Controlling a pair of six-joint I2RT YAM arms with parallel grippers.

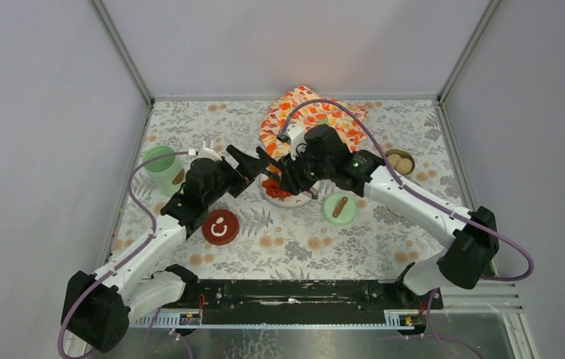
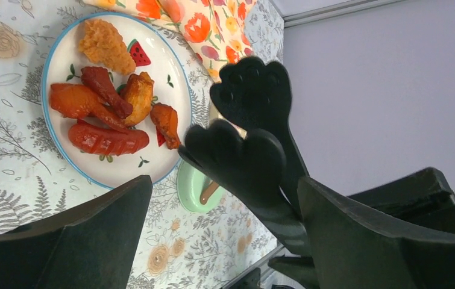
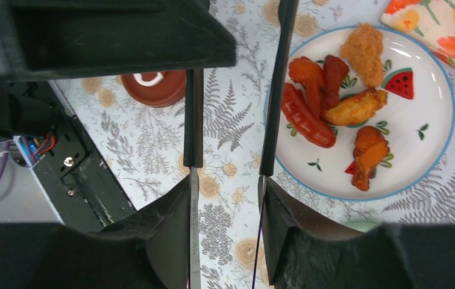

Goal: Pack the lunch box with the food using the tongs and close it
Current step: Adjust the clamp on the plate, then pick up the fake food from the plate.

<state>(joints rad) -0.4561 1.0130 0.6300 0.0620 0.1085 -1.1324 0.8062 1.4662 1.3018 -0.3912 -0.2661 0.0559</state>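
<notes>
Tongs (image 3: 276, 90): who had them?
— The right claw (image 3: 226, 186) was clamped on their two arms, with the heads out toward the plate (image 3: 436, 150). Nothing sat between the heads.
— And the left claw (image 1: 253, 158)?
— Spread wide, holding nothing, poised just beside those heads.
— Where was the lunch box?
— In pieces. The green pot (image 1: 161, 168) stood lidless at the left of the worktop (image 1: 309, 247). The red lid (image 1: 220, 226) lay near the arms and the green lid (image 1: 340, 209) lay right of the plate. A bowl (image 1: 388, 166) at the far right seemed to hold pale balls (image 1: 402, 160).
— The food (image 3: 309, 123)?
— Orange-red pieces, all on the plate.
— So which step?
— Going for a piece, I'd say. The next move called for lowering the heads either side of one chunk. Then squeezing just enough to hold it, lifting clear and carrying it to a pot.
</notes>
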